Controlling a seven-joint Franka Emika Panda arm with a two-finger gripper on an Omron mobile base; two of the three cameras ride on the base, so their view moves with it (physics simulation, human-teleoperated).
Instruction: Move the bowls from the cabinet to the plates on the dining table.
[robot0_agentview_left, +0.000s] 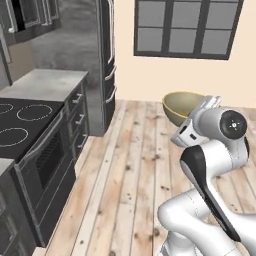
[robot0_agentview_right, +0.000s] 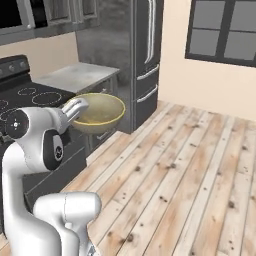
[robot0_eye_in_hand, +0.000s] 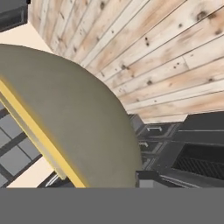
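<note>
The gripper (robot0_agentview_right: 80, 107) grasps the rim of a round tan-beige bowl (robot0_agentview_right: 100, 113), carried high over bare wooden plank floor (robot0_agentview_right: 185, 170); black stove (robot0_agentview_left: 30, 130) edge lies left, open floor right.

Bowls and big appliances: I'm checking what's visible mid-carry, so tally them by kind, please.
Bowl, held on its rim by the gripper: 1
Stove: 1
Refrigerator: 1
Window: 1
Total: 4
</note>
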